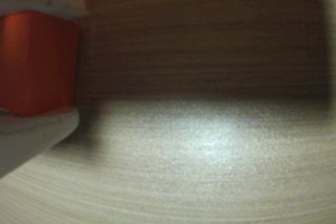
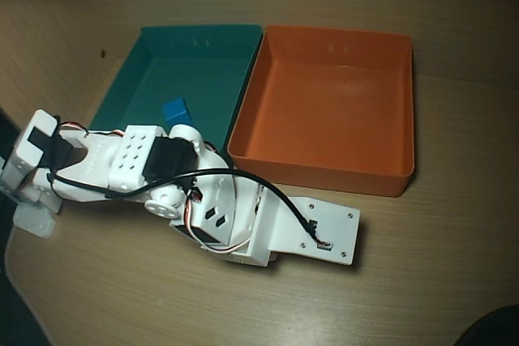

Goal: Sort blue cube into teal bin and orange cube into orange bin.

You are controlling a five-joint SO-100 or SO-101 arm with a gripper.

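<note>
Now orange cube [image 1: 37,64] sits between pincer [image 1: 39,61] fingers.

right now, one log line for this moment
gripper: shut on orange cube | blue cube: in teal bin | orange bin: empty

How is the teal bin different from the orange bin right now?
The teal bin is green-blue and sits left in the overhead view; the orange bin is orange and sits right. The teal bin holds the blue cube; the orange bin looks empty. Both are square, low-walled trays, side by side.
</note>
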